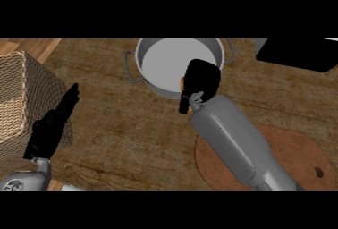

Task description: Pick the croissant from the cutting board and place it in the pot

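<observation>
right hand [200,79] over pot [173,54] rim, grip unclear | left hand [54,123] open | pot contents unclear

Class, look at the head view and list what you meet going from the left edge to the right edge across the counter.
Woven basket → left hand, open, fingers straight → pot → right hand over the pot's near rim → round cutting board → black object at the top right corner.

One pot [173,56] stands at the far middle of the bench [132,129]. One round cutting board [297,152] lies near right. One woven basket [23,96] sits at the left. One black flat object [297,53] lies far right. Two hands show: left hand [51,127], right hand [200,80].
</observation>
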